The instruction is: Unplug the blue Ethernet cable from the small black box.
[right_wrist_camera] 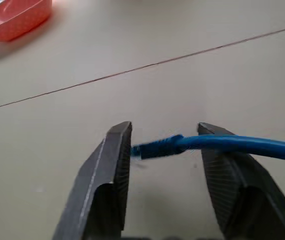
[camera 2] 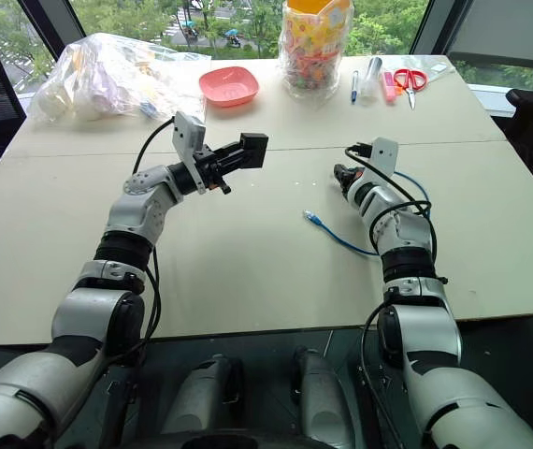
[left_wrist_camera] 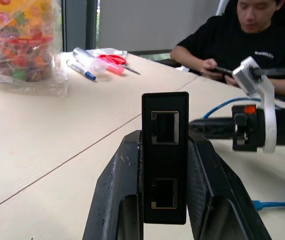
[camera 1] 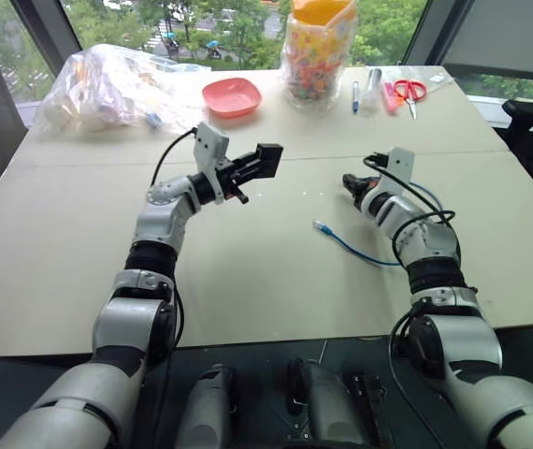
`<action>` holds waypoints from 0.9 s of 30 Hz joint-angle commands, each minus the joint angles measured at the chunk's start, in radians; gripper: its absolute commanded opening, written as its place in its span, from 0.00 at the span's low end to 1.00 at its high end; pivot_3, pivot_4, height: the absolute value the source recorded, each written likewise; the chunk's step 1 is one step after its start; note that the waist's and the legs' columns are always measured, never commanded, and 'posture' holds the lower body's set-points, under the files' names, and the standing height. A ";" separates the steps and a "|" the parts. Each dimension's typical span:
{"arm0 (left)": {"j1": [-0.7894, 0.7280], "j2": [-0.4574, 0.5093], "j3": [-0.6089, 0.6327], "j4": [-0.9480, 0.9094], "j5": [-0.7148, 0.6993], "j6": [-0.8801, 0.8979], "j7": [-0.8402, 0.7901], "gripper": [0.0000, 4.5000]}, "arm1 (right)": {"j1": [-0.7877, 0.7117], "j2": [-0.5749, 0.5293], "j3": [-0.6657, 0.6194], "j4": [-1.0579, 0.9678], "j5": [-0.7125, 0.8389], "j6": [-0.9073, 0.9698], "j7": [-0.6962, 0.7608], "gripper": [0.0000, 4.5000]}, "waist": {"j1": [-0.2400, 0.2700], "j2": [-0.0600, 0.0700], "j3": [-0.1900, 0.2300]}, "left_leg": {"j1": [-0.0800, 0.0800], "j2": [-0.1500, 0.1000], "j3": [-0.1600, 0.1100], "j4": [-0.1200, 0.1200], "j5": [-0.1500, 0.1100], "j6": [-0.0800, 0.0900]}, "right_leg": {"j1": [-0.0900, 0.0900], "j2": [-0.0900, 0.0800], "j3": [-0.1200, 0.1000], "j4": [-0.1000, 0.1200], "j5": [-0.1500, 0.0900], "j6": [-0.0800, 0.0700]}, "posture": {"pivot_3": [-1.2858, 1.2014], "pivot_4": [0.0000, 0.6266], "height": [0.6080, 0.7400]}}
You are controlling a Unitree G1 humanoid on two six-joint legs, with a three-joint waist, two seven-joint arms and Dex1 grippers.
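My left gripper (camera 1: 270, 160) is shut on the small black box (left_wrist_camera: 165, 150) and holds it above the table, left of centre. In the left wrist view both ports in the box's facing side are empty. The blue Ethernet cable (camera 1: 352, 249) lies on the table to the right, apart from the box, with one plug end (camera 1: 321, 225) free on the tabletop. It loops back under my right forearm. My right gripper (right_wrist_camera: 165, 145) stands open low over the table, and the cable's other end (right_wrist_camera: 157, 149) sits loosely between its parted fingers.
Along the table's far side stand a pink bowl (camera 1: 232, 95), a jar of colourful sweets (camera 1: 318, 51), a plastic bag (camera 1: 117, 89), pens (camera 1: 356, 94) and red scissors (camera 1: 410, 91). A person (left_wrist_camera: 247, 40) sits beyond the right edge.
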 commanded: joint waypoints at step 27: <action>-0.082 -0.050 -0.014 0.383 0.131 -0.263 0.149 0.95 | 0.491 -0.065 0.006 -1.041 0.136 0.476 0.187 1.00 | 0.006 0.000 0.000 | 0.000 0.002 -0.005 0.002 -0.001 0.001 | 0.001 -0.002 -0.002 -0.001 -0.002 0.004 | 0.52 0.24 1.00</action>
